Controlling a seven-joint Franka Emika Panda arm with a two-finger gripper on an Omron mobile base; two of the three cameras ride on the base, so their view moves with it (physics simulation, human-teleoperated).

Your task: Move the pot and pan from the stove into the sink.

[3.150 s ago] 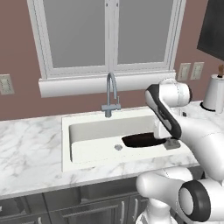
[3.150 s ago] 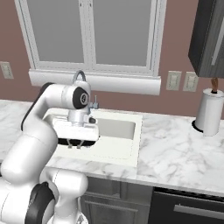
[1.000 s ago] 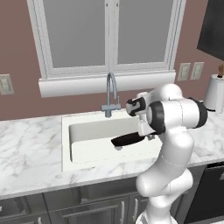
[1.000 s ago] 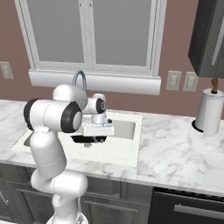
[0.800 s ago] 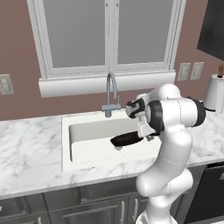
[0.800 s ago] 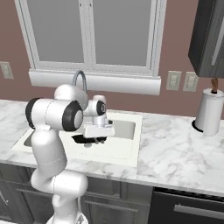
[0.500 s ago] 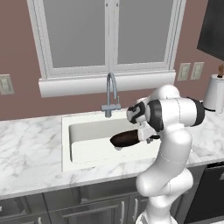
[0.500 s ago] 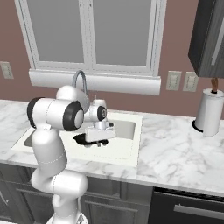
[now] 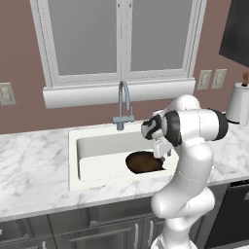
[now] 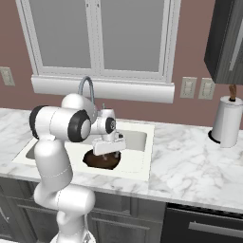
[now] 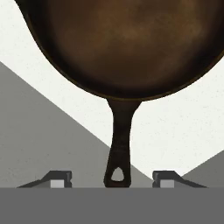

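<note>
The pan (image 9: 144, 162) now sits lower in the sink (image 9: 92, 146), toward the basin's right end, after hanging above it moments earlier. The claw (image 11: 111, 180) has parted, its fingertips (image 11: 60, 178) clear of the handle on either side.

Arm folded w/ elbow high, forearm bent down over the basin, wrist angled downward. Hand (image 11: 112, 179) w/ its 2 fingertips (image 11: 59, 178) spread wide apart, nothing clamped betw. them. Hand body at (image 9: 161, 147) and (image 10: 108, 145).
</note>
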